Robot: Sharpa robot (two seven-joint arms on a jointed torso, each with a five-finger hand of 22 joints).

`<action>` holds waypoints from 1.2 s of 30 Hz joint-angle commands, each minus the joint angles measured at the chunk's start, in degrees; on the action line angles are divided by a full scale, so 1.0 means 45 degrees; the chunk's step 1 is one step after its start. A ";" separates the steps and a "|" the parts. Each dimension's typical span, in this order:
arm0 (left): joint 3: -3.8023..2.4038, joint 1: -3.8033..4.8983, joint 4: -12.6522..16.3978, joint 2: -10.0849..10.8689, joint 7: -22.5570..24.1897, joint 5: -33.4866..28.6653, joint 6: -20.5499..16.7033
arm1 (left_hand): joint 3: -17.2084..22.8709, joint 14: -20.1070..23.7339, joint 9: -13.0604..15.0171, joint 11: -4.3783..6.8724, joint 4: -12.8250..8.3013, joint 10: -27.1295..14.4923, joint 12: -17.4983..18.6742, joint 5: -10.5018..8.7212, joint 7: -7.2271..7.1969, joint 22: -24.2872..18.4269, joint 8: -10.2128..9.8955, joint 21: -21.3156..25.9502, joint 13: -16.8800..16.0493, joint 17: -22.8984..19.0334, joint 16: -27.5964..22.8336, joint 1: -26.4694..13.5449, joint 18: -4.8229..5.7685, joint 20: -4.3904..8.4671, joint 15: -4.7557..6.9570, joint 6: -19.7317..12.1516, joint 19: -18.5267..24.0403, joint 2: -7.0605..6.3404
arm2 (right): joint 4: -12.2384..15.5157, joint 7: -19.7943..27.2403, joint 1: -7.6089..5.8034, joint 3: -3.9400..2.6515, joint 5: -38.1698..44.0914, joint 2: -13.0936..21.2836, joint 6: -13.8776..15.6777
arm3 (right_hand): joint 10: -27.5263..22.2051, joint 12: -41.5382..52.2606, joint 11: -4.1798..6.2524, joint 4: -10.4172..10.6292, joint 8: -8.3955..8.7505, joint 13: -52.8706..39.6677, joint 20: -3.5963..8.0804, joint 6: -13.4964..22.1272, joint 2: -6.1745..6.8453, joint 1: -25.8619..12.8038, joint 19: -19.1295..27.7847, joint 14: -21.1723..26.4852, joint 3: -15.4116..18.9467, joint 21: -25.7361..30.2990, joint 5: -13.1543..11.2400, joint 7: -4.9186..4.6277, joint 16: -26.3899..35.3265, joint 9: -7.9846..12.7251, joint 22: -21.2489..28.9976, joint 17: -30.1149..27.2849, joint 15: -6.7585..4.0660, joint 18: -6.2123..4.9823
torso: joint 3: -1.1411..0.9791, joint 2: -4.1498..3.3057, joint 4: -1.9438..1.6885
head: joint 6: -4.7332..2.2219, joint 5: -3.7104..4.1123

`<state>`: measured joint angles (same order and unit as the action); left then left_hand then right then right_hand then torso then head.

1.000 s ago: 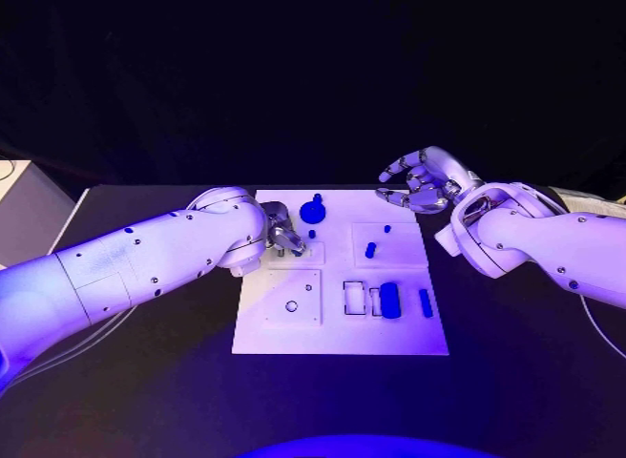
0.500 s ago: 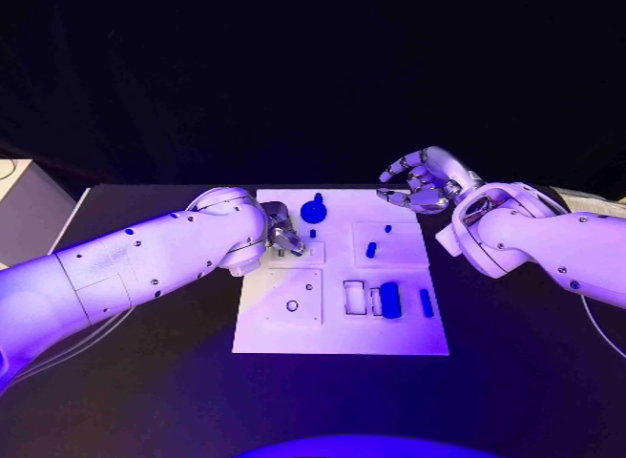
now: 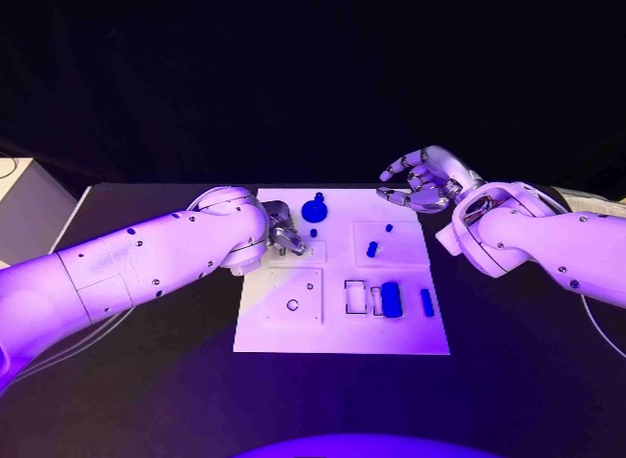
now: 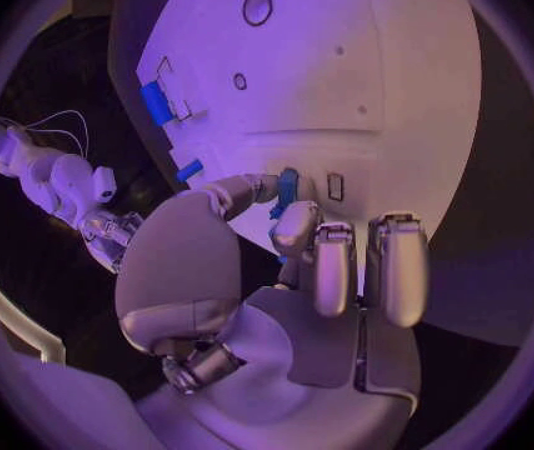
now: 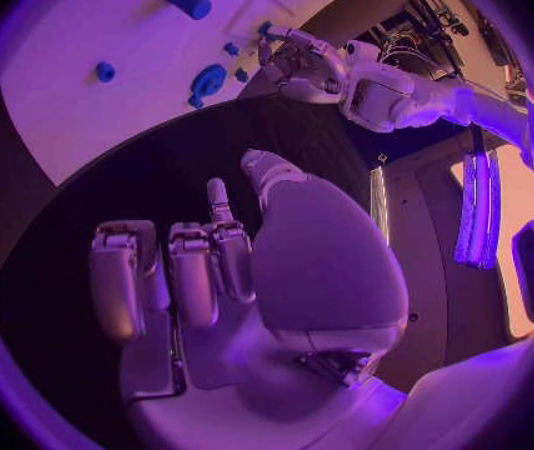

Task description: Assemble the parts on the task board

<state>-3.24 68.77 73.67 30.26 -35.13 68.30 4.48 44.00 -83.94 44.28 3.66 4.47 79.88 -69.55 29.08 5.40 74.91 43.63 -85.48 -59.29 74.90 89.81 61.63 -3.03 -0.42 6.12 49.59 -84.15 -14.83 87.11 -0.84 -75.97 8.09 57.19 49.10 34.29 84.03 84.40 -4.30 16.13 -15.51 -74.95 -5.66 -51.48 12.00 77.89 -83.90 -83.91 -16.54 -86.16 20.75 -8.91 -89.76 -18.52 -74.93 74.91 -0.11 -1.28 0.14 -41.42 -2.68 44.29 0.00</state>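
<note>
Assembly in progress, judged at an early placing step. Task board [image 3: 279, 329], white, is laid at the centre of the black surface [image 3: 148, 382]. Left hand [image 3: 284, 239] is set over the board's 10 o'clock quarter; in the left wrist view a small blue part [image 4: 288, 190] is seen pinched between its fingers [image 4: 296, 232], close above the board and beside a small rectangular slot [image 4: 335, 186]. The long axis of this part appears to run roughly upright to the board, though its lower end is hidden. Next move, by judgement: the part is to be lined up with a socket and pressed down squarely. Right hand [image 3: 424, 181] is held off the board's 1 o'clock corner, above the surface, its fingers loosely curled and apart, nothing held. Other items recorded on the board: a blue knobbed piece [image 3: 313, 210] at 12 o'clock; a short blue peg [image 3: 371, 250] right of centre; a larger blue block [image 3: 390, 299] and a slim blue bar [image 3: 426, 302] at 4 o'clock, both with long axes running from 12 to 6 o'clock.
</note>
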 commanded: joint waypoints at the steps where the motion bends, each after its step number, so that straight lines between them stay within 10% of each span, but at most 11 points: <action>1: 0.0054 -0.0069 -0.0029 -0.0054 -0.0081 -0.0068 0.0570 | 0.0719 -0.1347 0.2418 0.0004 -0.0624 0.0076 -0.0039 0.0033 -0.1152 0.1026 0.0030 -0.0062 0.0007 0.3355 0.0043 0.0614 0.0176 0.0079 0.0063 0.1295 -0.0141 0.0625 | 0.0000 0.0119 0.0000 -0.0004 0.0032 -0.0012 -0.0035 | 0.0193 0.0077 0.0030 0.0002 0.0047 -0.2339 0.0022 0.0084 0.0106 0.0001 -0.0987 -0.1352 -0.0093 0.0039 0.0075 -0.0013 -0.0054 0.0010 -0.2607 0.3354 -0.0012 0.0040 | -0.0013 -0.0001 0.0009 | -0.0014 -0.0015; 36: 0.0070 -0.0069 -0.0268 -0.0314 -0.0048 -0.0207 0.0511 | -0.1242 -0.1347 0.2448 0.0133 0.0881 0.0204 0.0046 -0.0315 -0.1364 0.1041 -0.0031 -0.0020 -0.0061 0.3355 0.0043 -0.0449 0.0179 0.0160 0.0155 0.1716 -0.0165 0.0476 | 0.0013 0.0110 0.0000 -0.0004 0.0032 0.0003 -0.0028 | 0.0182 0.0065 0.0033 -0.0030 0.0053 -0.2327 0.0021 0.0084 0.0157 0.0023 -0.0980 -0.1352 -0.0131 0.0058 0.0086 -0.0010 -0.0054 0.0009 -0.2592 0.3354 -0.0014 0.0035 | -0.0011 0.0007 0.0015 | 0.0030 0.0055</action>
<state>-3.19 68.90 72.31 29.19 -35.45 68.25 5.79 38.70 -83.96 55.51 3.82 8.46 80.99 -69.55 27.77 4.20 74.91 43.70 -85.48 -59.51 74.90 89.81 60.06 -3.04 -0.21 6.56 52.46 -83.93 -12.91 87.11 -0.87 -75.97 8.09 57.14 49.13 34.29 84.03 84.40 -4.30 15.97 -15.51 -74.92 -5.66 -51.48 12.18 78.07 -83.90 -83.92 -16.70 -86.16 20.97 -8.91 -89.76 -18.51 -74.91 74.91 -0.11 -1.28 0.08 -41.42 -2.62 44.48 0.29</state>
